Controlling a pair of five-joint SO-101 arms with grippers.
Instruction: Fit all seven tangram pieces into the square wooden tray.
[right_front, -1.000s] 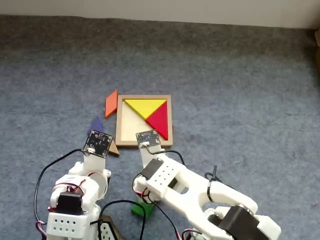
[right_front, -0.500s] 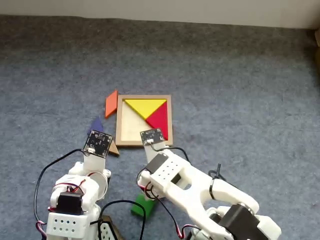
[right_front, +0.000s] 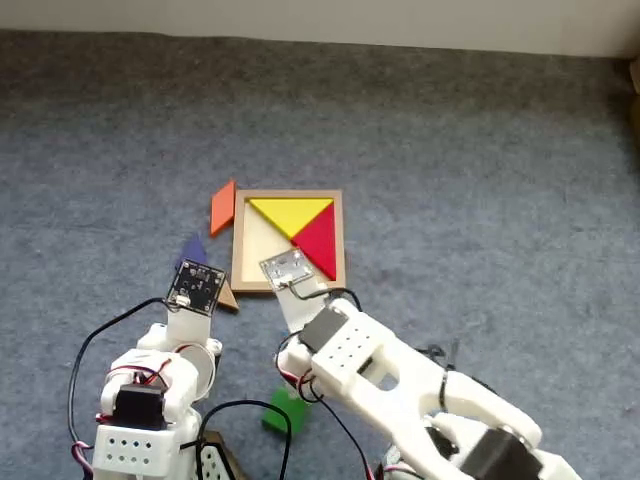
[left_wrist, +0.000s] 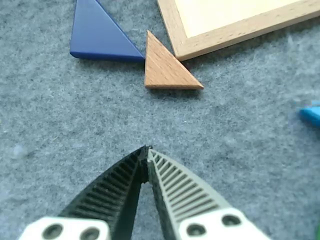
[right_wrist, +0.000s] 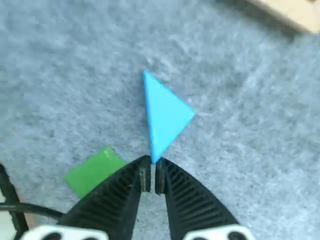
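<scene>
The square wooden tray holds a yellow triangle and a red triangle. Beside it lie an orange parallelogram, a dark blue triangle and a wooden triangle. A green square lies near the arm bases. My left gripper is shut and empty above the carpet, just short of the wooden triangle. My right gripper is shut on a corner of the light blue triangle, near the green square.
Grey carpet covers the table, with wide free room to the right of and behind the tray. The green square lies close beside the right gripper's fingers. A cable runs along the carpet near that arm.
The right arm's wrist has swung slightly left and forward over the tray's near edge. The left arm has kept still.
</scene>
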